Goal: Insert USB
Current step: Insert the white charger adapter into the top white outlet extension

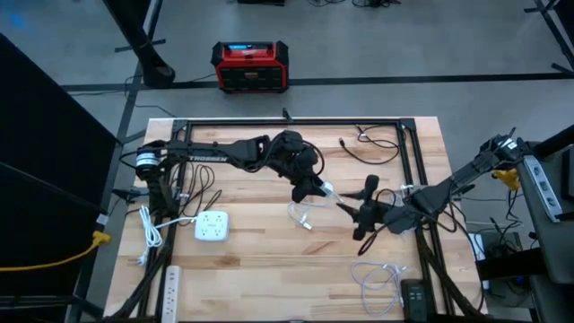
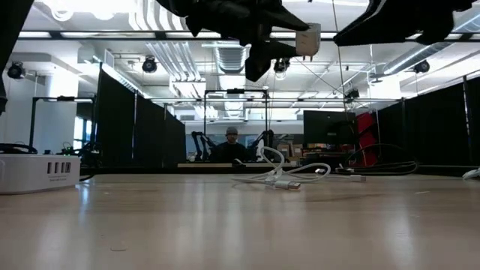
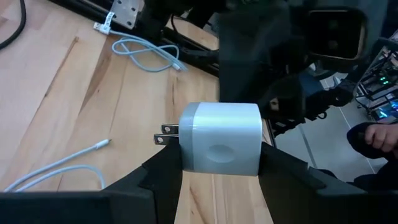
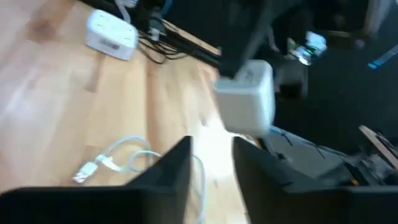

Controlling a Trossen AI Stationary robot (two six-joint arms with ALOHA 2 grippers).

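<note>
The white charger block (image 3: 220, 144) was held tight between the fingers of the left gripper (image 1: 316, 189), up in the air over the middle of the wooden table (image 1: 260, 260). The right gripper (image 1: 359, 213) was kept just beside it, fingers a little apart, holding nothing. A white USB cable (image 1: 302, 215) was left lying on the table below.

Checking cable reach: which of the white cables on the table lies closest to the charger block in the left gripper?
The loose white cable right below the left gripper and its charger block; the others lie near table edges.
</note>
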